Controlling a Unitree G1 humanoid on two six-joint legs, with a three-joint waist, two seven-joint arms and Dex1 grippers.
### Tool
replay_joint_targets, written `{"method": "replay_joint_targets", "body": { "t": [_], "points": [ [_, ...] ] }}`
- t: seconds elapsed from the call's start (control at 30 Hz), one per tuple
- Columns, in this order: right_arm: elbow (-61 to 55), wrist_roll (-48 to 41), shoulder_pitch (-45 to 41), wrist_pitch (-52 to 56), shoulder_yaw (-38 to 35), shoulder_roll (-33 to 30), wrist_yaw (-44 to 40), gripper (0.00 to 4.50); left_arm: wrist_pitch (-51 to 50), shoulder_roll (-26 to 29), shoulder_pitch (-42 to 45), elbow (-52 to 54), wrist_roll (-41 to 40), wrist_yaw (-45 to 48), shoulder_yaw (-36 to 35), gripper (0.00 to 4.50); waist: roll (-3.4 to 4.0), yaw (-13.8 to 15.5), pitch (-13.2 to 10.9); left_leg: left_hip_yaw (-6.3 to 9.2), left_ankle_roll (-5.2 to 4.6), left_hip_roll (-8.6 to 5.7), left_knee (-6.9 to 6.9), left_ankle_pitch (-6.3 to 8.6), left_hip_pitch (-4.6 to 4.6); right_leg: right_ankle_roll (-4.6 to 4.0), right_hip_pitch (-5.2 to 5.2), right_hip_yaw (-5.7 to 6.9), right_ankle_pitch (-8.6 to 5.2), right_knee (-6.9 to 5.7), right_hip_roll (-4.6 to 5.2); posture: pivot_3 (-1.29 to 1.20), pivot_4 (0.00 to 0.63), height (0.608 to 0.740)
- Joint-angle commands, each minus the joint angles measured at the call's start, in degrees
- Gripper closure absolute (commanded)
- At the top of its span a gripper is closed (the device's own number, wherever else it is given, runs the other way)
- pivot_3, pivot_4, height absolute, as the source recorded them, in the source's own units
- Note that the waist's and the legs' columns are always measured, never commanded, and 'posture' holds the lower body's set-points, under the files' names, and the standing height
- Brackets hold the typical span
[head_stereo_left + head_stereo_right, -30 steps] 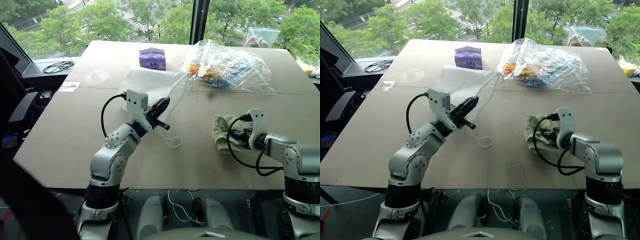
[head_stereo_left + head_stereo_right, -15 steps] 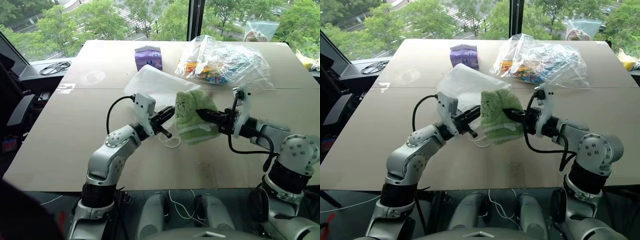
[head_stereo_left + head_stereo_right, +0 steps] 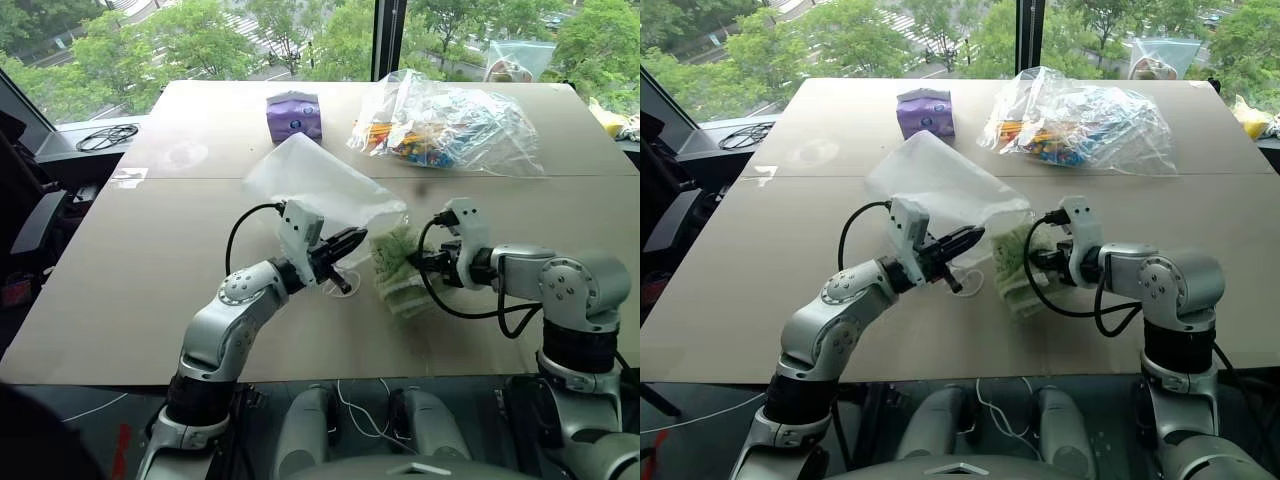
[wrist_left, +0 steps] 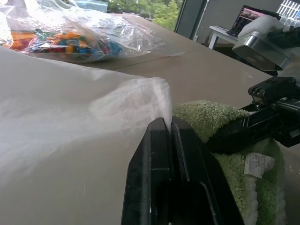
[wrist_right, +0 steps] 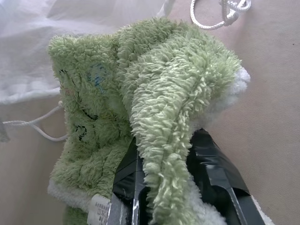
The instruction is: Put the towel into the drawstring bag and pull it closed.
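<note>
While the big table (image 3: pixel 120 290) carries a clear plastic sack of colourful bits (image 3: pixel 450 125) at the back, the drawstring bag (image 3: pixel 315 185) hangs lifted over the middle, its mouth edge pinched between the left gripper (image 3: pixel 352 240) fingers. Just beside that mouth, partly tucked under it, the towel (image 3: pixel 397 265) droops, clamped in the right gripper (image 3: pixel 1032 257).

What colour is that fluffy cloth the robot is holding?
Light green, with a white edge: the fluffy terry towel, seen best in the right wrist view.
</note>
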State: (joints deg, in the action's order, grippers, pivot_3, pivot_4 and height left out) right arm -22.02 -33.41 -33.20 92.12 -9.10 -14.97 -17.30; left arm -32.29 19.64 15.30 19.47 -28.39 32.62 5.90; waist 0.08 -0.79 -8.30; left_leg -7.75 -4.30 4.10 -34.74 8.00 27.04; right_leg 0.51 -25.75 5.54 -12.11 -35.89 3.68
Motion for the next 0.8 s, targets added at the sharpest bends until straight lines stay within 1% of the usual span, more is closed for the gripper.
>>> {"method": "replay_joint_targets", "body": {
  "t": [0.03,0.13,0.2,0.23,0.33,0.37,0.43,0.47,0.5,0.57,0.6,0.63,0.67,0.7,0.73,0.77,0.8],
  "points": [
    [-2.75,-5.07,-2.78,0.38,-3.64,3.59,-0.71,4.38,2.12,0.67,-0.4,2.79,0.48,2.65,1.57,4.5,0.0,0.01,0.0,0.01,0.0,0.0,0.0,0.0,0.0,0.08,0.0,0.01,-0.05,0.0,0.0,0.0,0.15,0.738],
    [-1.87,-8.24,-3.75,0.38,-6.49,6.33,0.02,4.38,2.75,0.97,-0.69,2.82,0.55,4.05,2.52,4.5,0.0,0.12,0.0,0.01,0.0,0.01,0.01,0.0,0.01,0.04,0.0,0.0,-0.02,0.01,0.01,0.0,0.15,0.738],
    [-0.45,-10.73,-4.24,0.38,-9.68,8.27,0.66,4.38,3.05,1.07,-0.84,2.9,0.64,4.47,2.84,4.5,0.01,0.2,-0.01,0.01,0.0,0.0,0.01,0.0,0.02,-0.09,-0.02,0.03,0.05,0.03,0.05,0.0,0.15,0.738],
    [0.59,-11.1,-4.72,0.38,-11.92,9.63,1.55,4.38,3.07,0.96,-0.92,2.99,0.33,4.65,2.81,4.5,0.01,0.16,-0.01,0.01,0.0,-0.01,0.01,0.0,0.02,-0.09,-0.02,0.02,0.05,0.04,0.06,0.0,0.15,0.738],
    [5.66,-7.79,-8.15,0.38,-22.89,17.92,8.74,4.38,3.28,0.77,-1.0,3.31,-0.58,5.35,2.65,4.5,0.05,0.01,-0.03,0.0,0.0,-0.01,0.02,0.0,0.03,-0.08,-0.01,0.0,0.05,0.04,0.06,0.0,0.15,0.738],
    [6.69,-7.78,-8.57,0.38,-25.21,19.98,10.4,4.38,3.23,0.57,-0.96,3.45,-0.93,5.38,2.53,4.5,0.07,-0.04,-0.04,0.0,0.0,-0.01,0.02,0.0,0.03,-0.07,-0.02,0.0,0.05,0.04,0.04,0.0,0.15,0.738],
    [6.66,-9.21,-7.44,0.38,-26.42,22.83,12.03,4.38,2.79,-0.41,-0.6,3.74,-2.25,4.98,1.72,4.5,0.07,0.01,-0.04,0.01,0.0,0.01,0.07,0.0,0.02,-0.08,-0.02,0.03,0.05,0.04,0.02,0.0,0.15,0.738],
    [4.64,-11.88,-4.46,0.38,-23.13,23.0,10.35,4.38,1.99,-1.8,0.08,3.83,-4.5,4.0,0.13,4.5,0.09,0.17,-0.05,0.01,0.0,0.01,0.14,0.0,0.02,-0.08,-0.02,0.03,0.06,0.04,0.02,0.0,0.15,0.738],
    [3.42,-14.08,-2.39,0.38,-22.26,24.14,9.26,4.38,1.02,-3.22,0.9,3.95,-7.14,2.98,-1.62,4.5,0.09,0.25,-0.05,0.01,0.0,0.0,0.2,0.0,0.04,-0.09,-0.05,0.06,0.06,0.06,0.05,0.0,0.15,0.738],
    [3.47,-14.8,-2.3,-0.46,-26.03,27.42,10.37,4.38,-0.83,-5.08,2.14,4.23,-11.11,1.55,-4.17,4.5,0.15,0.08,-0.17,0.0,0.0,-0.06,0.27,0.0,0.06,-0.09,-0.04,0.05,0.05,0.08,0.12,0.0,0.15,0.738],
    [6.53,-14.58,-4.38,-4.51,-31.05,29.68,15.19,4.38,-1.41,-5.17,2.64,4.18,-11.71,1.37,-4.64,4.5,0.14,0.02,-0.16,-0.01,0.0,-0.08,0.23,0.0,0.14,-0.09,-0.11,0.05,0.05,0.09,0.12,0.0,0.15,0.738],
    [8.13,-15.82,-5.28,-6.75,-33.35,30.77,16.95,4.38,-1.67,-4.9,3.03,4.14,-11.62,1.49,-4.62,4.5,0.14,0.04,-0.16,0.0,-0.01,-0.11,0.2,-0.01,0.16,-0.08,-0.11,0.05,0.06,0.08,0.1,0.0,0.15,0.738],
    [7.71,-17.51,-4.49,-7.25,-32.29,30.89,16.3,4.38,-1.81,-4.55,3.35,4.09,-11.36,1.65,-4.35,4.5,0.14,0.06,-0.16,0.01,-0.01,-0.11,0.17,-0.01,0.14,-0.08,-0.03,0.1,0.05,0.08,0.09,0.0,0.15,0.738],
    [5.28,-17.79,-1.32,-7.14,-26.48,29.52,13.91,4.38,-2.02,-4.4,3.69,4.01,-11.33,1.76,-4.06,4.5,0.22,0.0,-0.21,0.02,-0.01,-0.11,0.15,-0.01,0.13,-0.07,-0.03,0.11,0.05,0.08,0.09,0.0,0.15,0.738],
    [3.45,-18.36,1.28,-6.74,-22.21,28.67,11.98,4.38,-2.25,-4.35,3.93,4.01,-11.44,1.81,-3.84,4.5,0.24,-0.18,-0.22,0.0,-0.01,-0.13,0.14,-0.01,0.13,-0.06,-0.04,0.09,0.05,0.08,0.05,0.0,0.15,0.738],
    [2.91,-19.17,2.71,-7.14,-20.73,28.98,11.34,4.38,-2.52,-4.37,4.23,3.99,-11.58,1.89,-3.66,4.5,0.26,-0.43,-0.24,-0.01,-0.01,-0.11,0.13,-0.01,0.1,-0.01,-0.04,0.06,0.03,0.06,-0.01,0.0,0.15,0.738],
    [4.82,-20.62,2.39,-9.36,-23.23,30.65,12.69,4.38,-2.65,-4.26,4.62,3.95,-11.43,2.21,-3.26,4.5,0.25,-0.42,-0.23,0.01,-0.01,-0.05,0.12,-0.01,0.06,0.11,-0.03,0.03,-0.04,0.02,-0.08,0.0,0.15,0.738]
  ]
}}
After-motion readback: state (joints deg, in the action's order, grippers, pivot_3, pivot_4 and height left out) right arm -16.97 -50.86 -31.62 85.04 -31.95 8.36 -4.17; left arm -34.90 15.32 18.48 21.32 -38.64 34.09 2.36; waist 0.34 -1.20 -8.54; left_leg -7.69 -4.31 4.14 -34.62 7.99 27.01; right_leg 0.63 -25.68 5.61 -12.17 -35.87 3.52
